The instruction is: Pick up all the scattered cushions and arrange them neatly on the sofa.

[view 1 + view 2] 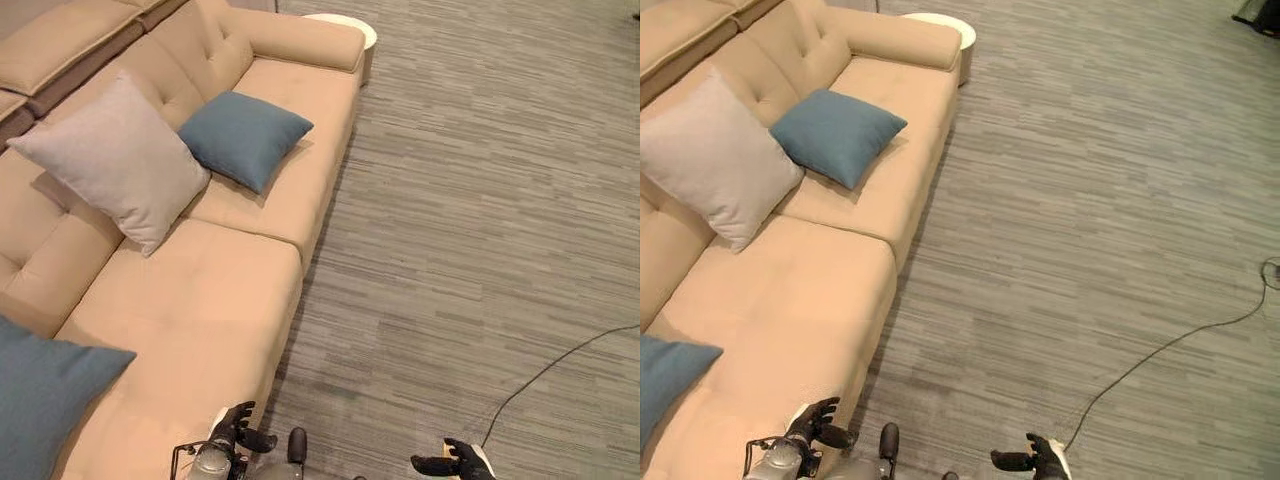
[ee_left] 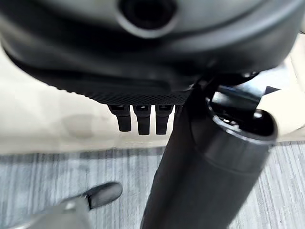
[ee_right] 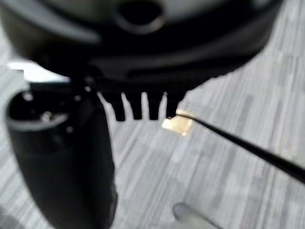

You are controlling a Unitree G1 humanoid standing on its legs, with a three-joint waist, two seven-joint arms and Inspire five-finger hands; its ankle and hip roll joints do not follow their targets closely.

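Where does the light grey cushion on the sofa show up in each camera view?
Left eye view: the light grey cushion leans on the sofa back, upper left, beside the blue cushion.
Right eye view: same cushion, far left.
Left wrist view: not in it.
Right wrist view: not in it.
Shared landmark: the white round table past the sofa's arm, seen in both eye views.

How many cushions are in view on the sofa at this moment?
3: a grey cushion leaning on the backrest, a blue cushion beside it towards the armrest, another blue cushion partly cut off at the near end. More may lie outside the view.
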